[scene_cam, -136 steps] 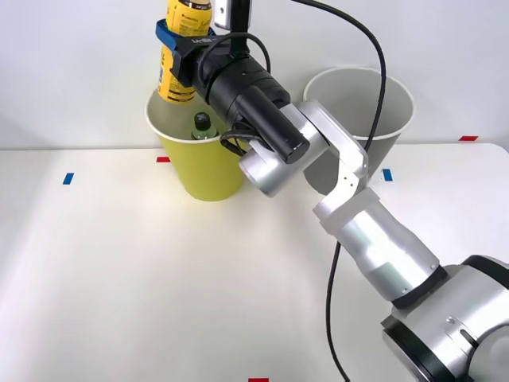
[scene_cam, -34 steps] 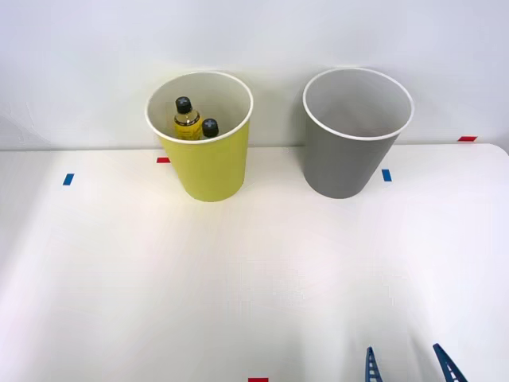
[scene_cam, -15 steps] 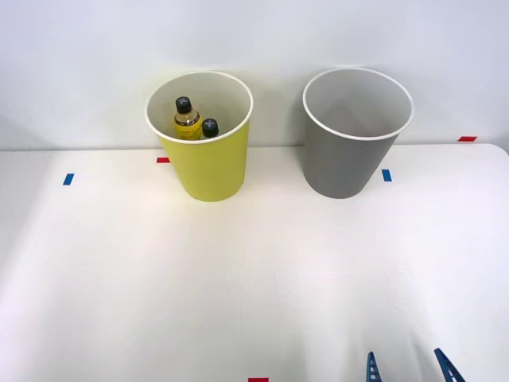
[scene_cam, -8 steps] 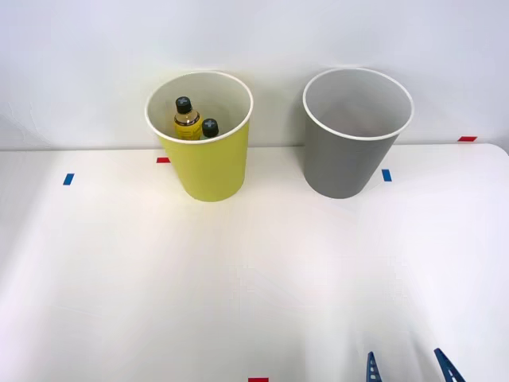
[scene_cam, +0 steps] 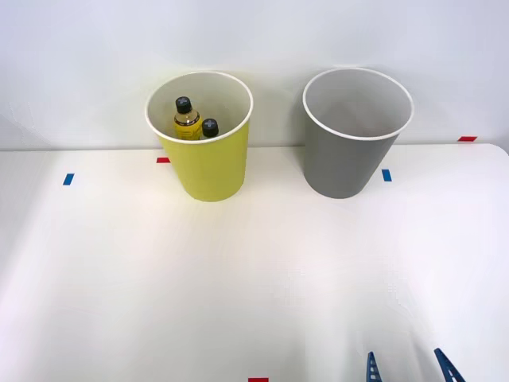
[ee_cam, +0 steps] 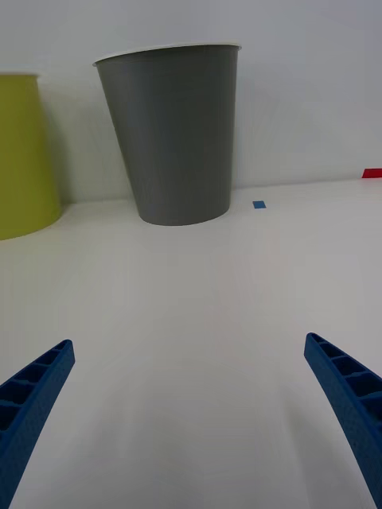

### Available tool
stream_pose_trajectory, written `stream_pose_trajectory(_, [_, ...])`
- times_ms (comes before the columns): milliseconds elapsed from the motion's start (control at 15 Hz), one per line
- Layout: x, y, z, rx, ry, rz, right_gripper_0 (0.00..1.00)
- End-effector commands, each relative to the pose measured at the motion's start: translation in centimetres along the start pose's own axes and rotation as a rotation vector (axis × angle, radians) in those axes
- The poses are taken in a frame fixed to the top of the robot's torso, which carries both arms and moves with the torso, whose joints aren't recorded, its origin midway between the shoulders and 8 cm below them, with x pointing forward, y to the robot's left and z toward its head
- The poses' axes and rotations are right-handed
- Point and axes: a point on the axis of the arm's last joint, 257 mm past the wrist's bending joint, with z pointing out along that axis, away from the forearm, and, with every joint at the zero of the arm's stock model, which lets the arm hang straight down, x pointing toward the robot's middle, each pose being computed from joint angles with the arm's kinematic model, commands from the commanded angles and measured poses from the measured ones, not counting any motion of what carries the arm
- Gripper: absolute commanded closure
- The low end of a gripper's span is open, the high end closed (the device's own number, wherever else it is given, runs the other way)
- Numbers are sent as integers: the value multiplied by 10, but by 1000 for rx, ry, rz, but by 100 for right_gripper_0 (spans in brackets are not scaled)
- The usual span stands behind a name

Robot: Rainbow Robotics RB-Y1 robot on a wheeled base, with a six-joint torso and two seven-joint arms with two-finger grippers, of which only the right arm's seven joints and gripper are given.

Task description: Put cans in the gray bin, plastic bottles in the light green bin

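Standing inside the light green bin (scene_cam: pixel 208 171) (black-capped): two plastic bottles (scene_cam: pixel 188 119).

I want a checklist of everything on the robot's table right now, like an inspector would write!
Surface: white table, with small blue and red tape marks near its edges.
Job's things: two plastic bottles with black caps stand inside the light green bin; the gray bin stands apart beside it, upright, and what shows of its inside is bare.
Clutter: nothing seen.
Grippers: right gripper open and holding nothing, its blue fingers spread wide over the near edge of the table, short of the gray bin.
Cables: nothing seen.
Surroundings: plain white wall behind the bins.
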Motion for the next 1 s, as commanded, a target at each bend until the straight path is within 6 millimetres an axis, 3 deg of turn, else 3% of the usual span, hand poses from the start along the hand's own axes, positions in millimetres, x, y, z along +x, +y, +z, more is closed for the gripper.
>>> stream_pose_trajectory(67, [0,0,0,0,0,0,0])
stream_pose_trajectory(1000, [0,0,0,0,0,0,0])
